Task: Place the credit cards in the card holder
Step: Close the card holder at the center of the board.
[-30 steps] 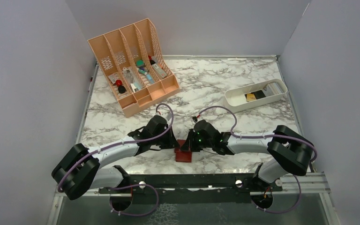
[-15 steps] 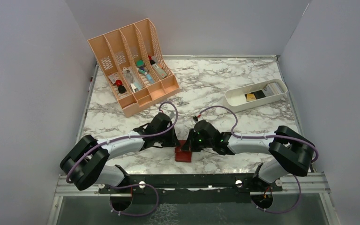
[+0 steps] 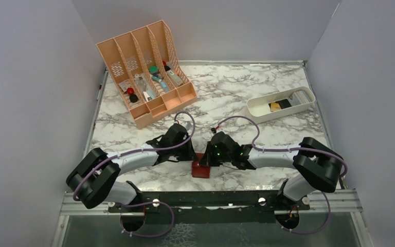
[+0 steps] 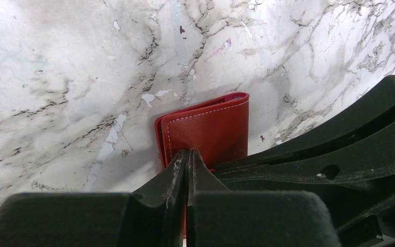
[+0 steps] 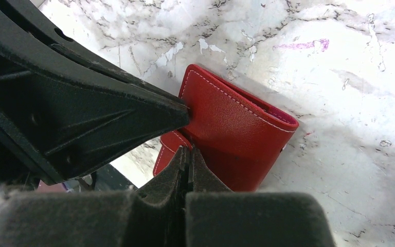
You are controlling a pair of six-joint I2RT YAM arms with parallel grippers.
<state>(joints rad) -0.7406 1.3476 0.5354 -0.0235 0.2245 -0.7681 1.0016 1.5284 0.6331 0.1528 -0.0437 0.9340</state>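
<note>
Firstly, peach slotted organizer (image 3: 144, 72): at 11 o'clock on the marble desk (image 3: 236, 87), tilted back toward the far wall. Its slots hold small mixed items, too small to name.

Left arm (image 3: 128, 164): reaches in from 7 o'clock toward the near middle of the desk. Left jaws: closed on the card holder (image 3: 201, 169). The fingers (image 4: 175, 175) are pressed almost flat together over its near edge, and the left wrist view shows a red sliver between them.

Card holder: dark red with pale stitching along the border. It sits at 6 o'clock, close to the near rim of the desk, directly between the two wrists. It is folded. In the right wrist view a second red leaf shows beneath the upper one, and a strip of pink lining shows along the far edge.

Right arm (image 3: 277, 154): reaches in from 5 o'clock, its wrist just beside the card holder. Right jaws: closed tip to tip, the fingers (image 5: 177, 164) set against the lower red leaf. Whether any leather is nipped between them cannot be told.

White oblong tray (image 3: 283, 114): at 2 o'clock, well apart from the card holder. Inside lie a dark flat piece (image 3: 285, 103) and a tan piece (image 3: 274, 107), touching or nearly so, both too small to identify.
</note>
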